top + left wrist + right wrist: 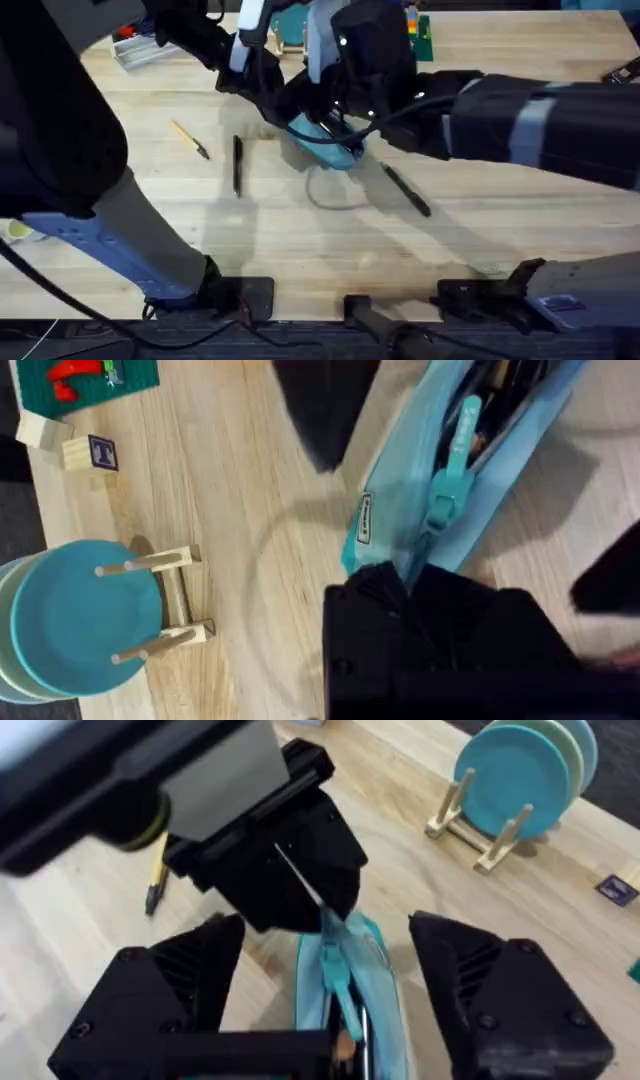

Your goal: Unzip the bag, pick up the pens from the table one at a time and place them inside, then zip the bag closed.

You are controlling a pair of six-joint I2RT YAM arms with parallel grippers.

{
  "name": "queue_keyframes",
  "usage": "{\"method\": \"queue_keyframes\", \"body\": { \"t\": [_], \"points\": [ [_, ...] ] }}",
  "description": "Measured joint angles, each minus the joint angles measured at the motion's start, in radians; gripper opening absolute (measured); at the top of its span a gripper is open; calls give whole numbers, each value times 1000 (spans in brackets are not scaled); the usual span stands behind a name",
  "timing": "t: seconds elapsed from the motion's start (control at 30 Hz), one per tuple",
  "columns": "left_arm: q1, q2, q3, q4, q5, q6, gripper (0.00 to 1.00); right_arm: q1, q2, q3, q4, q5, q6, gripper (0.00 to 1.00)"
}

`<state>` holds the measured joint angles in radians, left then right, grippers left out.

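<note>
Bag [322,140] lay mid-tabletop [300,240], zipper open. Left gripper [420,595] fingers clamped on the bag's end; right gripper [335,1005] fingers apart astride the zipper pull [335,975]. Both pens [237,163] [405,190] lay beside the bag: unzipping done, loading and closing remained

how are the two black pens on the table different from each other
The left pen lies nearly straight up and down in the overhead view, left of the bag; the right pen lies slanted, right of the bag. The left pen sits near a yellow stick; the right pen does not. Both are slim, black and ungrasped on the table.
</note>
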<state>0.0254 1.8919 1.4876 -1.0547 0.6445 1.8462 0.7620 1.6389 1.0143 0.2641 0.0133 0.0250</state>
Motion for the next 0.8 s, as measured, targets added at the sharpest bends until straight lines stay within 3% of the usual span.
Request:
{"method": "queue_keyframes", "body": {
  "t": [0.2,0.63,0.67,0.8],
  "points": [
    [-1,0,0,0,2,0,42,-26,-91,1,-194,-7,2,997],
    [-1,0,0,0,7,-12,43,-70,-252,1,-438,-7,5,998],
    [-1,0,0,1,8,-19,94,-71,-270,1,-453,-7,5,998],
    [-11,0,0,4,54,-40,716,-76,-334,1,-514,-7,5,997]
  ]
}}
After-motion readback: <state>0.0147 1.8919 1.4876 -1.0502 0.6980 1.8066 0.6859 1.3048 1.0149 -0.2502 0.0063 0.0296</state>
